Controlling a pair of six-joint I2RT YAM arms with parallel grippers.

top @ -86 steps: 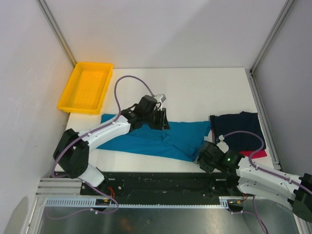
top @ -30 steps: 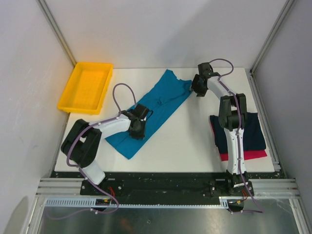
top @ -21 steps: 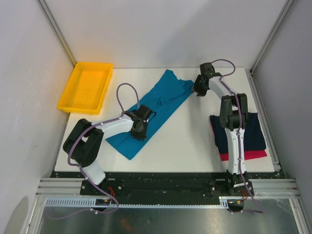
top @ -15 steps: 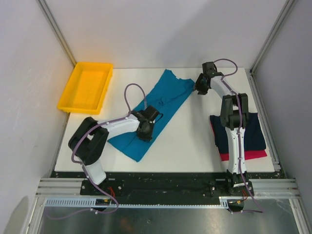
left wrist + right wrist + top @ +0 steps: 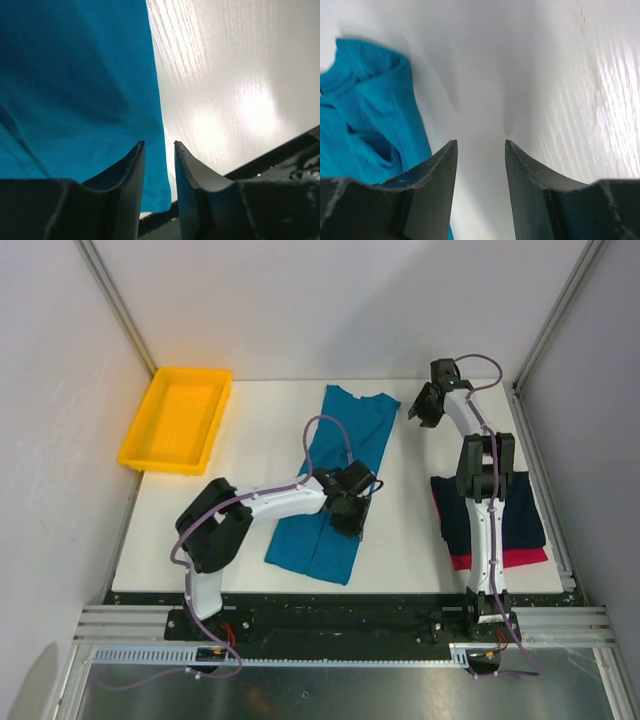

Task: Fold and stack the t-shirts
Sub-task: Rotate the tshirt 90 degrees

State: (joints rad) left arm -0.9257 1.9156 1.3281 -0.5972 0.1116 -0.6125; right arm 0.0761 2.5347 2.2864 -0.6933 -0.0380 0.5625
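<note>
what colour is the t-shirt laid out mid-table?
Plain teal-blue. The t-shirt shows best in the top external view.

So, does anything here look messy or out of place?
Nothing broken or spilled. The teal-blue t-shirt lies folded into a long strip and slanted, rumpled at the far end; the red-pink t-shirt pokes out under the dark navy t-shirt.

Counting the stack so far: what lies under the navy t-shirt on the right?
A red-pink t-shirt, only its left and near edges showing; the navy t-shirt covers the rest, so anything further beneath is hidden.
</note>
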